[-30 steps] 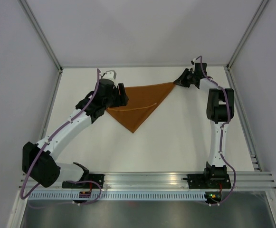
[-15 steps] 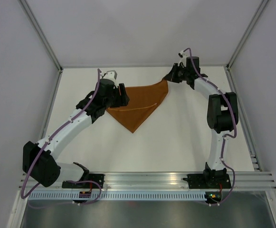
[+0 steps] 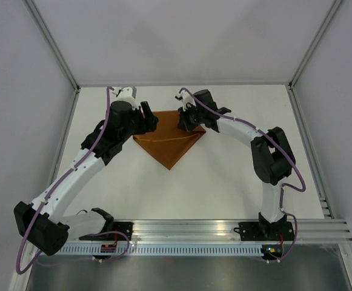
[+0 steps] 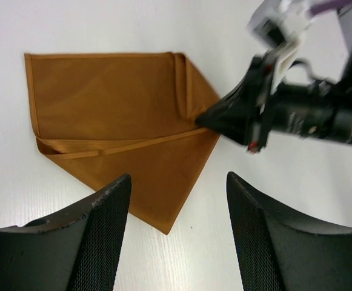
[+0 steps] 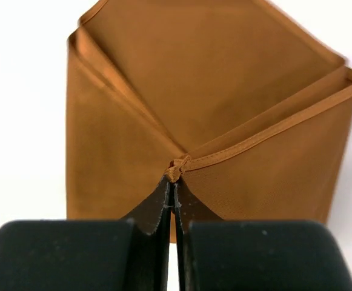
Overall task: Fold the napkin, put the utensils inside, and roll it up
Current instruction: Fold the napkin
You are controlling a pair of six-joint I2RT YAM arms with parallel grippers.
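The rust-orange napkin (image 3: 165, 147) lies folded on the white table, its point toward the near edge. My right gripper (image 3: 183, 122) is shut on one hemmed corner of the napkin (image 5: 177, 168), held over the cloth's middle, so a fold runs back from it (image 4: 133, 144). My left gripper (image 4: 179, 179) hovers open with nothing between its fingers; in the top view it (image 3: 149, 119) is over the cloth's left corner. The utensils are out of view.
White enclosure walls stand behind and at both sides, with metal frame posts (image 3: 54, 48) at the corners. An aluminium rail (image 3: 188, 229) carrying both arm bases runs along the near edge. The right arm's elbow (image 3: 271, 159) sits right of the napkin.
My right gripper has carried the napkin's right corner leftward from the far right onto the cloth's middle, narrowing the triangle. The left arm has shifted slightly left and back.
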